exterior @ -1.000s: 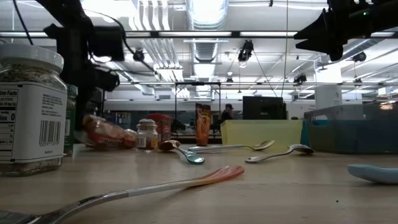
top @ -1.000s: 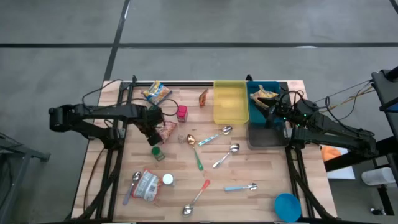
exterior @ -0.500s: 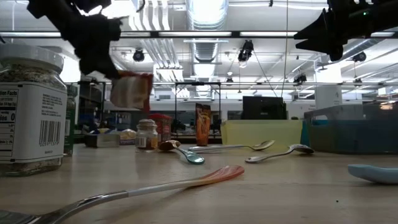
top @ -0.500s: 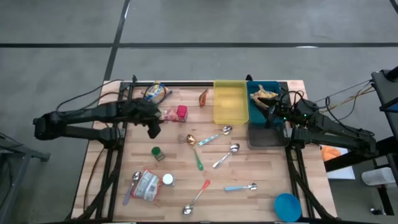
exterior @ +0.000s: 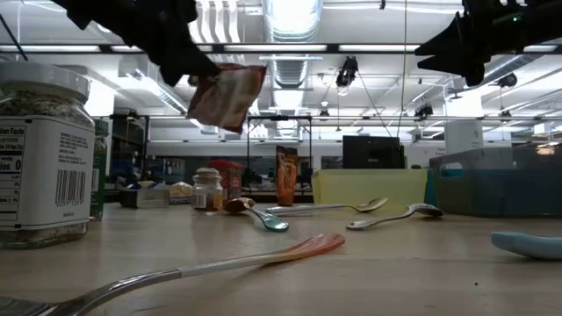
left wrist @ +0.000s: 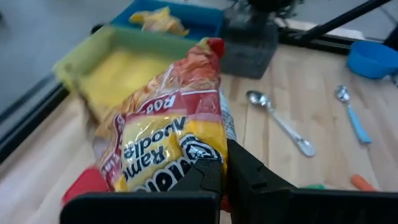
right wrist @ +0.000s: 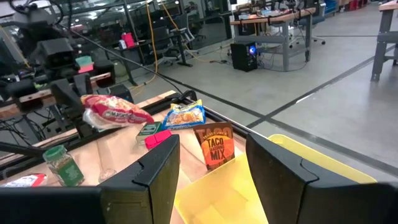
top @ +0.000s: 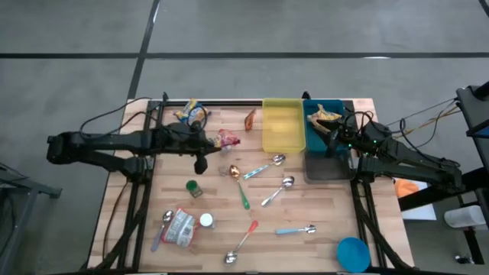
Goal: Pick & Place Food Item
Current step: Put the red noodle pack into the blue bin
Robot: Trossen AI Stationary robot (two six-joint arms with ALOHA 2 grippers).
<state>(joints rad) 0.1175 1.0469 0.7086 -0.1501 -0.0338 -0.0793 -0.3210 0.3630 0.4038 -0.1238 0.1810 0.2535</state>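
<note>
At the left of the overhead frame, the left gripper point(top: 212, 142) is seen with its fingers clamped tight on a ramen noodle packet point(top: 228, 139), which is held clear of the wooden tabletop point(top: 328, 206) in the upper middle of the frame, just left of the yellow bin point(top: 283, 126). In the table-level view the packet point(exterior: 225, 96) is shown hanging high in the upper left, well above a spice jar point(exterior: 45, 158) and the spoons point(exterior: 263, 216) lying on the wood. Through the left wrist camera the packet point(left wrist: 168, 137) is seen pinched at its lower edge, with the yellow bin point(left wrist: 118, 68) and a blue bin point(left wrist: 186, 18) beyond it.

The pick is judged complete and the carry under way; the release into a bin is left to be done, and which bin is meant cannot be told. A yellow snack point(top: 324, 114) already lies in the blue bin at upper right.

At the right of the frame, the right gripper point(top: 336, 137) is parked over the blue bin, its fingers partly apart and holding nothing.

Compared with a second earlier, the packet has been lifted from the tabletop, where it lay beside the small jars, and has been carried rightward toward the bins; the right arm has not shifted.
</note>
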